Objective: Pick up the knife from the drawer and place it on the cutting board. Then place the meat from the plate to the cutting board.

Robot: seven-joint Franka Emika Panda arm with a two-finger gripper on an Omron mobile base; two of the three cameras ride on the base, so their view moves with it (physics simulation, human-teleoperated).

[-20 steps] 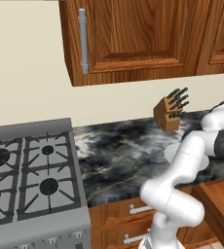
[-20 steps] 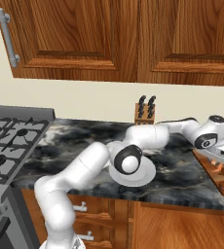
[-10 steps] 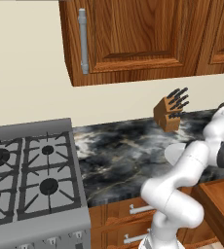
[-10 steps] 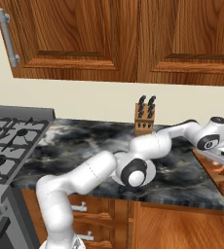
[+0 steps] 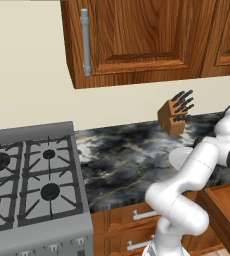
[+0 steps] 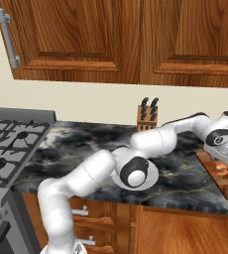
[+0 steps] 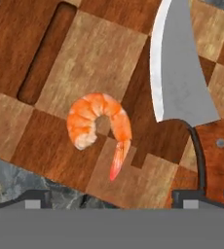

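Hand view, left to right:
- Board (image 7: 92,53): checkered wood, covers most of the frame; slot handle at upper left
- Meat (image 7: 100,127): curled orange piece, lies free on the board at centre, touching no finger
- Knife (image 7: 182,82): blade at upper right, handle running to lower right, flat on the board just beside the meat
- Gripper (image 7: 111,197): two dark tips at bottom edge, spread wide, nothing between them; it hangs above the board

Right base view: plate (image 6: 153,176) at centre, part hidden by the arm

Step, as judged: both items are on the board; release looks made. Next move calls only for a straight lift clear, without brushing meat or knife
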